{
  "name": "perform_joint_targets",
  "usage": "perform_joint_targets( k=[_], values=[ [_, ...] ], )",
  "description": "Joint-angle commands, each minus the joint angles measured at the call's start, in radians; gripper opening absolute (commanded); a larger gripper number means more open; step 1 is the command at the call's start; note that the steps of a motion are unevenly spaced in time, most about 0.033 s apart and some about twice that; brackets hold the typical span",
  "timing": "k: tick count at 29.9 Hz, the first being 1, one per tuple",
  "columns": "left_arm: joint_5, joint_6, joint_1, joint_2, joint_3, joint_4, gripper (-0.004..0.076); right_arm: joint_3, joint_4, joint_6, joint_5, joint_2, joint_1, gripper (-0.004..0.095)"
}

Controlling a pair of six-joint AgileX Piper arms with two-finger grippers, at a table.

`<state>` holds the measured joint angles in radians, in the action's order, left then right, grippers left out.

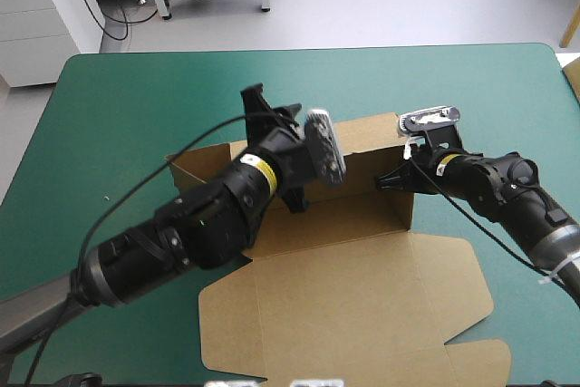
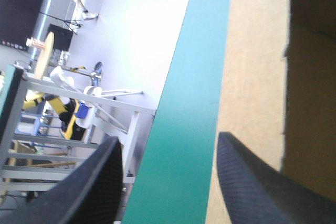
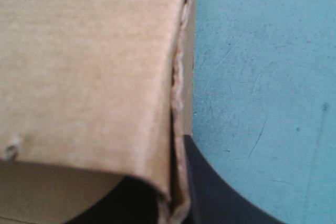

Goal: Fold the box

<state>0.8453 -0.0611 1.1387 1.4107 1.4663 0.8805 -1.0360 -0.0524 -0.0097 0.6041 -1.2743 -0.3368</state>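
In the high view the left arm (image 1: 208, 224) hides the left wall and much of the floor of the box (image 1: 362, 287). The lid is cut off toward the near edge of the bench (image 1: 109, 97). The tips of the right pincer (image 1: 391, 178) show against the box's dark inside. In its wrist view the board is a close blur. One finger (image 3: 226, 192) shows beside it, and the other is lost in shadow under the fold.

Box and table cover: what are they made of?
Box: looks like brown corrugated board, matte; a raw, layered cut edge shows in the right wrist view. Table cover: teal-green, smooth, faintly scratched; probably a plastic or rubber mat, hard to tell.
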Motion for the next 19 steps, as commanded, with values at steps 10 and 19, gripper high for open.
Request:
perform_joint_targets(
  k=[10,19],
  values=[
    [0.038,-0.228,-0.570,-0.035,0.265,-0.681,0.0221,-0.332,0.052,-0.005,0.395,-0.240,0.002,-0.0021],
    [0.173,-0.294,-0.913,-0.042,0.243,-1.020,-0.0008,-0.535,0.052,-0.046,0.464,-0.442,0.002,-0.0022]
  ],
)
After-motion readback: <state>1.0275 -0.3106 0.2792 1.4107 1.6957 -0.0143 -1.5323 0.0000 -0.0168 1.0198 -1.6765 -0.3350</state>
